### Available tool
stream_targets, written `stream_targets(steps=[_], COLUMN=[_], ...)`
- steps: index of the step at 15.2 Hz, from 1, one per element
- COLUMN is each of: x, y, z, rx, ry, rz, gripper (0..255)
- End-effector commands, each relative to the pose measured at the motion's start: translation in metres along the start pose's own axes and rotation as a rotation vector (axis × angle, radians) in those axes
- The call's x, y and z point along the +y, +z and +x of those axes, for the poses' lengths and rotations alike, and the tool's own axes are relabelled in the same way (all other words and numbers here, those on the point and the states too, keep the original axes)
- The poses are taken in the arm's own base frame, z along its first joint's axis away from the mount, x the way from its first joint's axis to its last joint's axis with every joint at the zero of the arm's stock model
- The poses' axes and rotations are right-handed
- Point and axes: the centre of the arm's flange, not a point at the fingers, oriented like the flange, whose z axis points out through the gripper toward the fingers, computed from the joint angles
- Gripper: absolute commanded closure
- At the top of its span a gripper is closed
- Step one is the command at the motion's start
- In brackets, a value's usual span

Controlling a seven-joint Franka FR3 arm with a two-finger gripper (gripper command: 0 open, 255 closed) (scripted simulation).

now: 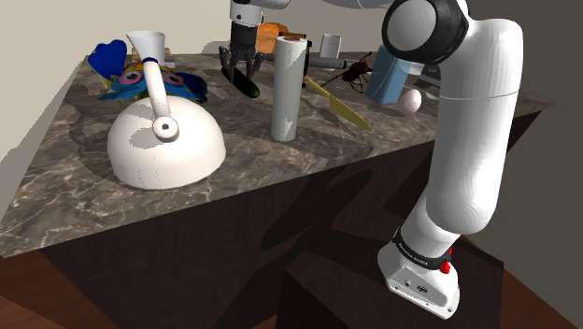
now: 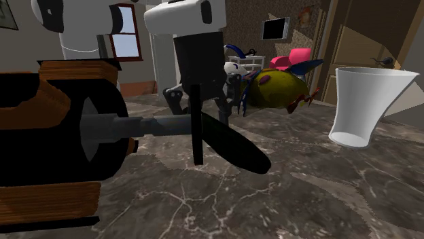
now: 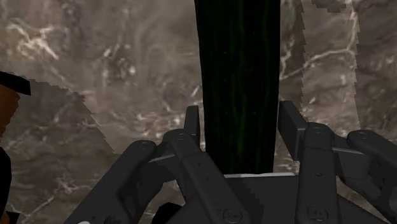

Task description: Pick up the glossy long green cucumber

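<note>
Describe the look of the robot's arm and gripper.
The arm has glossy white rounded links with dark grey joints; near its base sit a black band with small white lettering and a red knob. The gripper is all black, with two blocky fingers and round screws.

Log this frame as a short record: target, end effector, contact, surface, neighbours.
target: dark green cucumber
end effector: straddles the cucumber, fingers open on both its sides, not gripping it
surface: dark marbled tabletop
neighbours: white kettle, upright white cylinder, white egg
lifted: cannot tell
</note>
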Motion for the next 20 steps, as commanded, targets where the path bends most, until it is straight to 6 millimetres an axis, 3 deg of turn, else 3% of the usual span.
stream_targets(steps=[1, 3, 18, 20], x=[-0.001, -0.002, -0.011, -0.011], y=[0.004, 0.006, -0.072, -0.073], z=[0.0, 0.0, 0.003, 0.003], rx=[-0.009, -0.009, -0.009, -0.009], ry=[0.0, 0.0, 0.0, 0.0], rz=[-0.002, -0.002, -0.002, -0.002], gripper=[255, 255, 255, 255])
